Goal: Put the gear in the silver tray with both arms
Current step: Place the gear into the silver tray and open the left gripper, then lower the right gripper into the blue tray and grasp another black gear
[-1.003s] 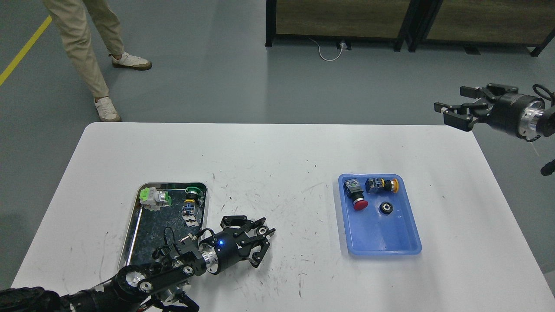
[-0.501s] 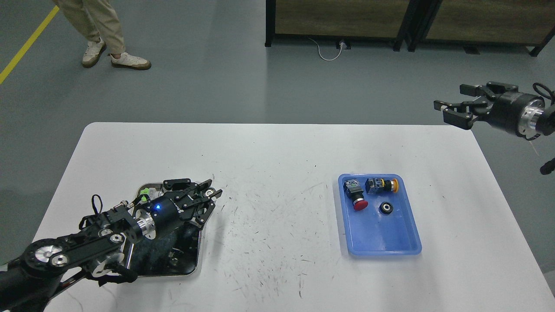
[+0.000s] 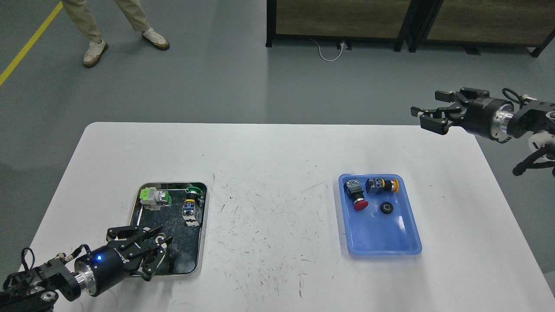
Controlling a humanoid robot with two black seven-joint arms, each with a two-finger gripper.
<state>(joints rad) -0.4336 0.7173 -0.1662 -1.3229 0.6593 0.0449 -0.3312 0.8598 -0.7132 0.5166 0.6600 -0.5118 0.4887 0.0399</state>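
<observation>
Jaws on black left gripper (image 3: 145, 249) nearly closed on a small ring-shaped part, right gripper's spread wide, empty; small black ring-shaped gear (image 3: 386, 208) waits in the blue plastic tray (image 3: 405, 247), so right should descend and grasp it for the shiny silver tray (image 3: 202, 242).

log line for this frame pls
left gripper: nearly closed, holding small ring-shaped part, over silver tray near end | right gripper: open, empty, raised off table | gear: in blue tray

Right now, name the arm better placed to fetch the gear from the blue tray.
Right. Its end effector hangs open above the table's far right corner, nearer the blue tray holding the gear. The left end effector is across the table, over the silver tray.
</observation>
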